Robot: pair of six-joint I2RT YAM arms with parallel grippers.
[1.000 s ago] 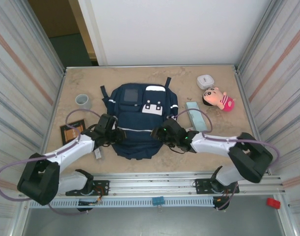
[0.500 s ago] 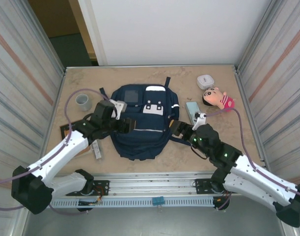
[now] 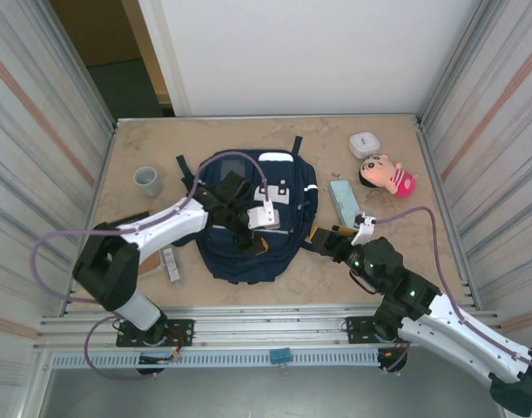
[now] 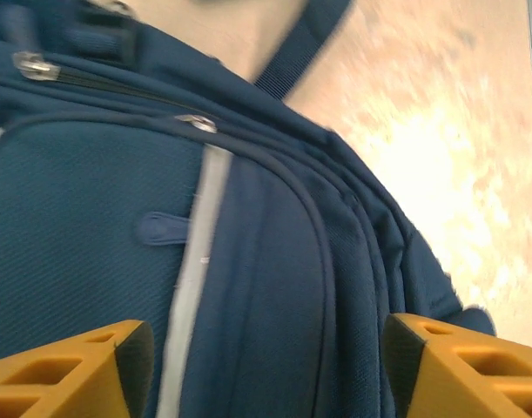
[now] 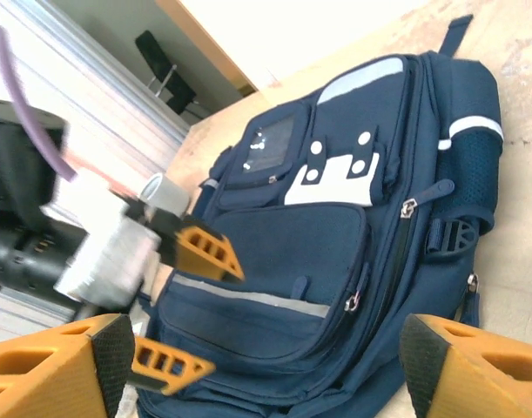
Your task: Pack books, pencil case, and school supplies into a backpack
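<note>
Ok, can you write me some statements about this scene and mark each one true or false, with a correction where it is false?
1. The pencil case lies on the table, to the right of the backpack. True.
2. The left fingers grip the grey cup. False: they stand open over the backpack, and the cup stands apart from them.
3. The doll is inside the backpack. False: it lies on the table near the white case.
4. The right fingers are open and hold nothing. True.
</note>
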